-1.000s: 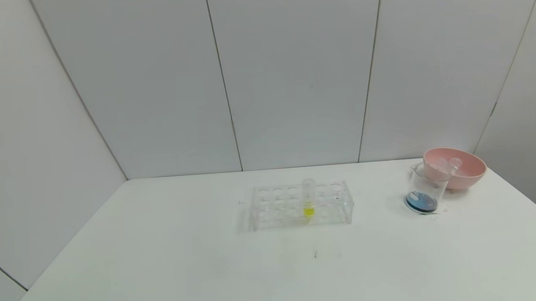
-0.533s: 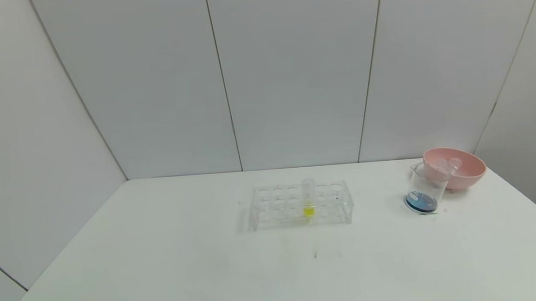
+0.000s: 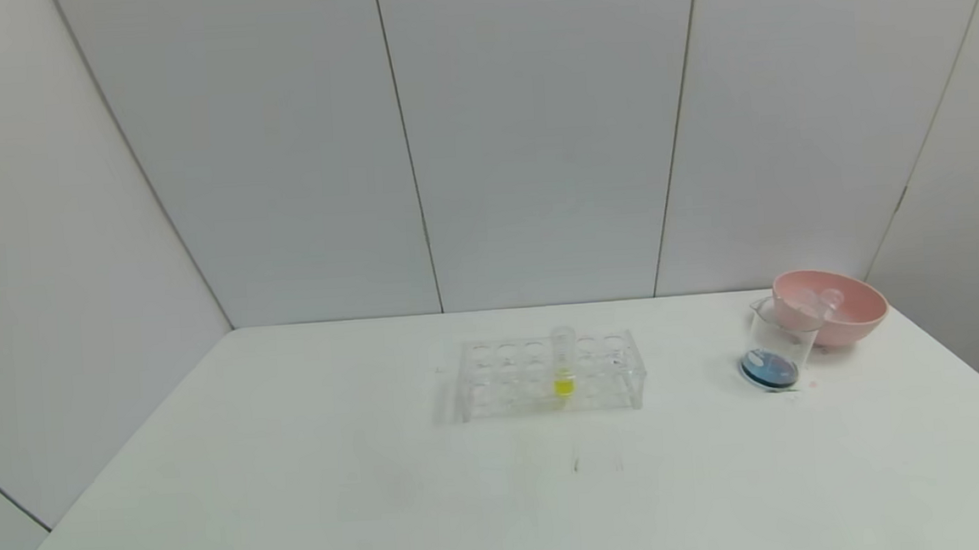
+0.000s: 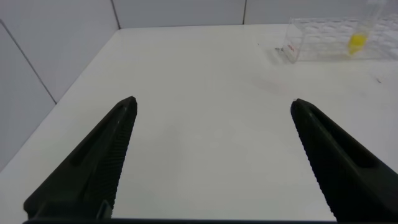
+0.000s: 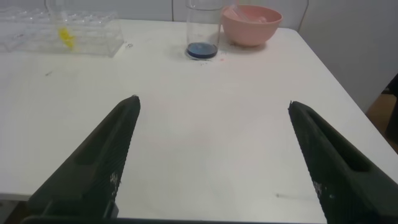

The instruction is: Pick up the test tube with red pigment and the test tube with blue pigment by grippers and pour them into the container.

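Left end effector [image 4: 211, 109]: released, jaws spread wide, holding nothing, over the bare near-left part of the surface [image 3: 299, 491]. Right end effector [image 5: 211, 106]: likewise released and empty, over the near-right part. Neither shows in the head view, so both sit back toward the near edge, well apart from the glassware.

Beaker [image 3: 778, 344]: clear, thin-walled glass with a pouring lip, upright near the far-right corner, with a shallow dark blue pool in its bottom. Just behind it stands a pink bowl [image 3: 850, 300], smooth and matte; clear tube-like shapes appear to lie in it, though you cannot confirm them as the test tube with red pigment or the test tube with blue pigment. No tube with red or blue liquid is visible anywhere.

Rack [image 3: 551, 373]: clear plastic with round holes, at mid-surface toward the far edge. It holds one upright tube of yellow liquid [image 3: 564, 364], which is not part of the task.

Judgement: the pouring looks done and the arms appear to be parked. To finish well, keep both end effectors low, open and clear of the beaker; thin glass tips easily if brushed. A faint pinkish speck lies on the surface beside the beaker's base, possibly a spill.
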Motion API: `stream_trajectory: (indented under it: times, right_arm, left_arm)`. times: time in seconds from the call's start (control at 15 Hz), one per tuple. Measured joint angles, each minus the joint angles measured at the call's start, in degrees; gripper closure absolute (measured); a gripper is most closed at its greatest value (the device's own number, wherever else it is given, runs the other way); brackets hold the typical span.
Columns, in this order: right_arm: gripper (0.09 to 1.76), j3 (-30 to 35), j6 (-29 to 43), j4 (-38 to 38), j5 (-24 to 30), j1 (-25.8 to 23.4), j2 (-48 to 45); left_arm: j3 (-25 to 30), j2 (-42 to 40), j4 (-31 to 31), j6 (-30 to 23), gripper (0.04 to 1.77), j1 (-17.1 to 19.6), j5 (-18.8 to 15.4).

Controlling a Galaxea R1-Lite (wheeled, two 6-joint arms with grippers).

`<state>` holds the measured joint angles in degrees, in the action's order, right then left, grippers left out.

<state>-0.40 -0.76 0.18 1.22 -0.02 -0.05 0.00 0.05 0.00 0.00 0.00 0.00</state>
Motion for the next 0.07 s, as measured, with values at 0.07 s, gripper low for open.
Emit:
stream_trajectory:
  times: [0.07]
  right_arm:
    - [0.14,0.18,0.00,-0.62,0.04,-0.05,-0.02]
  left_arm:
    - [0.00,0.00,0.00,0.00,0.05,0.00,0.00]
